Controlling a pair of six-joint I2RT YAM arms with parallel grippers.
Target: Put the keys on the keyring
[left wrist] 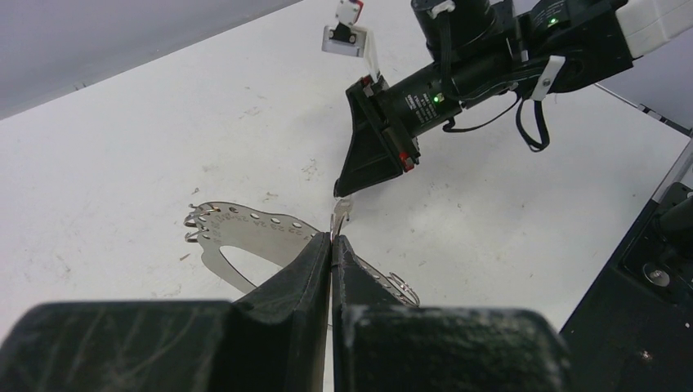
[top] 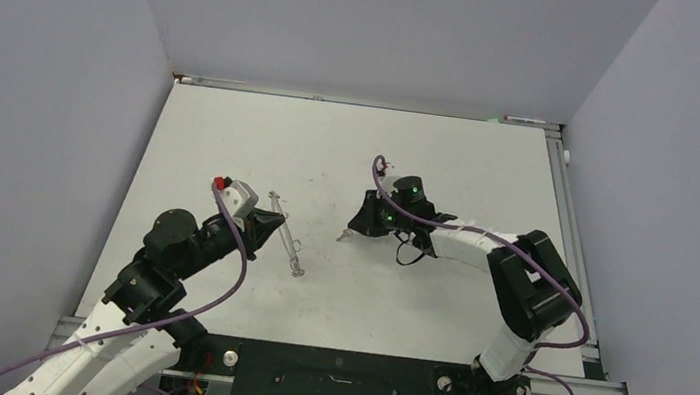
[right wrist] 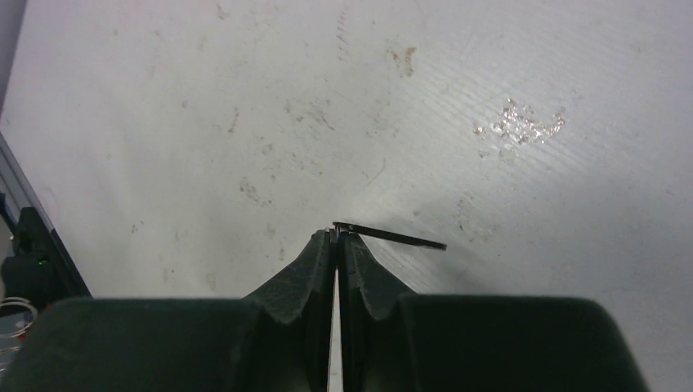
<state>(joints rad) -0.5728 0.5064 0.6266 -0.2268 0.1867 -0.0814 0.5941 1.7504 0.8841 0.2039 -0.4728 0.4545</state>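
My left gripper (top: 276,222) is shut on the keyring (top: 291,247), a flat silver oval hoop with a row of holes and small wire loops at its ends, held well above the table. In the left wrist view the fingers (left wrist: 315,261) pinch its rim (left wrist: 245,231). My right gripper (top: 351,229) is shut on the key (top: 342,238). Its silver blade (left wrist: 342,213) pokes from the right gripper's tip (left wrist: 347,186), well below and to the right of my left fingertips, apart from the hoop. In the right wrist view the key shows as a thin dark sliver (right wrist: 392,237) at the shut fingertips (right wrist: 337,234).
The white table (top: 352,147) is scuffed and stained. Grey walls stand on the left, back and right. A metal rail (top: 566,214) runs along the table's right edge. The two arm bases sit at the near edge.
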